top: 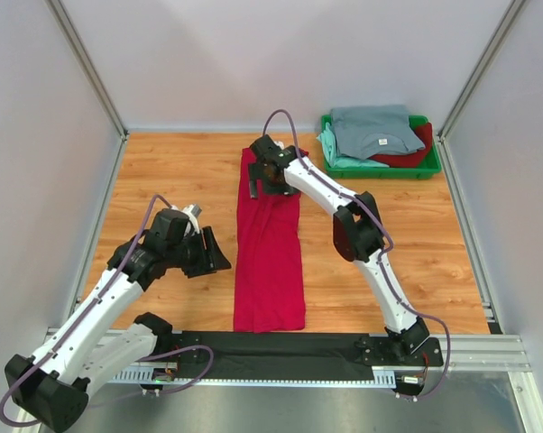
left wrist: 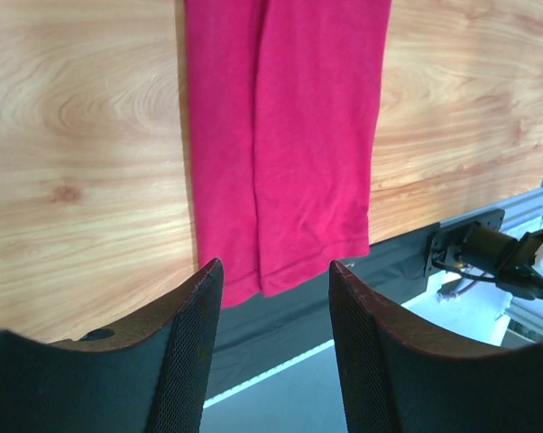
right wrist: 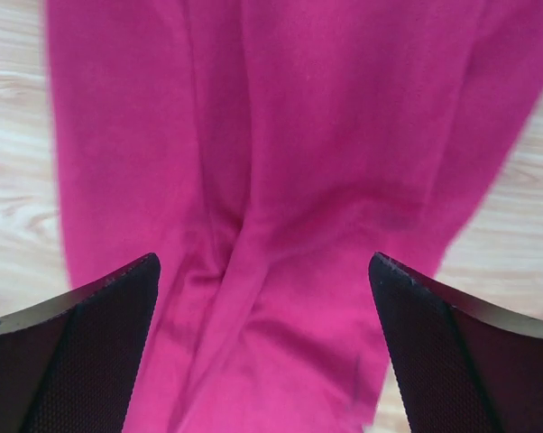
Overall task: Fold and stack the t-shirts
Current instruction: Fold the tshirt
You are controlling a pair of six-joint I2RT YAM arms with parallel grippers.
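A crimson-red t-shirt (top: 270, 253) lies on the wooden table as a long narrow strip, its sides folded in, running from the far middle to the near edge. My right gripper (top: 258, 180) is open over its far end; the red cloth (right wrist: 280, 207) fills that wrist view between the wide-apart fingers. My left gripper (top: 216, 254) is open and empty, left of the strip near its middle. The left wrist view shows the shirt's near hem (left wrist: 289, 153) beyond the fingers. Grey-blue (top: 375, 131), mint-green (top: 336, 153) and darker red (top: 416, 155) t-shirts lie piled in the tray.
A green plastic tray (top: 380, 171) stands at the far right corner. A black strip (top: 280, 347) runs along the table's near edge, with the arm bases on it. Grey walls and metal frame posts close in the left, right and back.
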